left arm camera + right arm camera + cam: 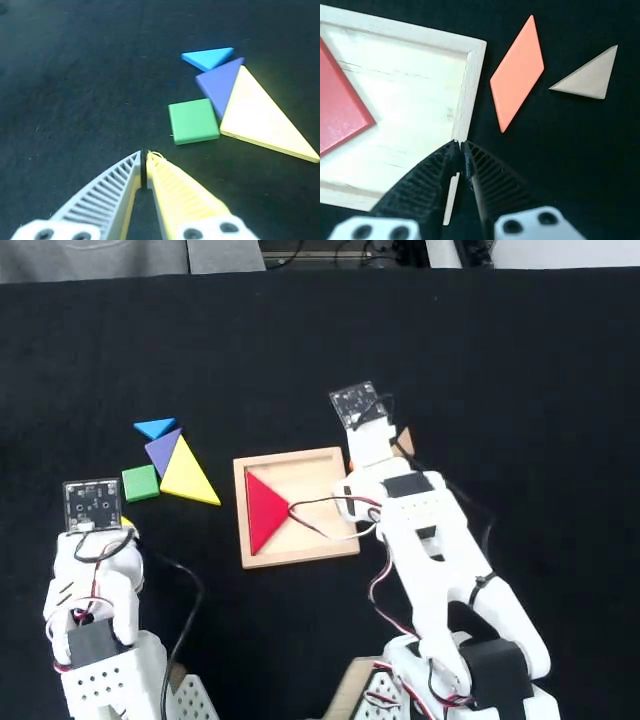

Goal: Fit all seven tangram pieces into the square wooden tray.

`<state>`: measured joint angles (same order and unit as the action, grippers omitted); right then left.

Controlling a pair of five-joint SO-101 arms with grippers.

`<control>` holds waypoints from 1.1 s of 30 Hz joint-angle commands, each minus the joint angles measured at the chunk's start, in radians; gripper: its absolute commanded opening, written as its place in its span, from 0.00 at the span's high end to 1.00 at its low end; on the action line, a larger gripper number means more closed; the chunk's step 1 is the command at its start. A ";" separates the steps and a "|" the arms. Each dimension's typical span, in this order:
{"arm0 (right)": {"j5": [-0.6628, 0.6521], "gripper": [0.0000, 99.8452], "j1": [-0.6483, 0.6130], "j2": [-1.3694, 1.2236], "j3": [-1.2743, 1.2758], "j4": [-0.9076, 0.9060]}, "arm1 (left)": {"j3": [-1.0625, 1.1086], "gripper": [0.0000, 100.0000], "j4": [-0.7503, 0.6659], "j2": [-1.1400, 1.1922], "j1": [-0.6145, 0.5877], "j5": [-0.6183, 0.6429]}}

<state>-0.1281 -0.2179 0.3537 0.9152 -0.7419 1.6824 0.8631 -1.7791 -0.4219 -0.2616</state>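
High view, red triangle [262, 508] in square wooden tray [310, 475], ribbed left end effector [145, 155] closed, right end effector [460, 145] closed

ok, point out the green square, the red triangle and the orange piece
green square [193, 121], left wrist view, middle of its top face.
red triangle [263, 511], high view, middle of its face.
orange piece [517, 73], right wrist view, middle of its face.

We count a red triangle [262, 510], yellow triangle [186, 475], purple triangle [161, 449], blue triangle [155, 427], tan triangle [590, 77], green square [140, 483], orange parallelogram [517, 73] — pale wooden tray [300, 455], black table [500, 360].
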 commanded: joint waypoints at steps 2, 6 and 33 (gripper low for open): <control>-0.009 0.99 -0.009 0.039 -0.005 0.017 | -0.068 0.97 -0.020 -0.005 -0.010 0.009; -0.011 0.99 -0.011 0.031 -0.004 0.023 | -0.214 0.97 -0.020 0.006 0.031 -0.005; -0.017 0.99 -0.009 0.039 0.099 0.186 | -1.099 0.83 0.264 1.369 0.326 0.353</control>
<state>-0.1343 -0.2179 0.3537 1.0196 -0.5746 0.7020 1.0825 -0.4948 -0.1366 0.0192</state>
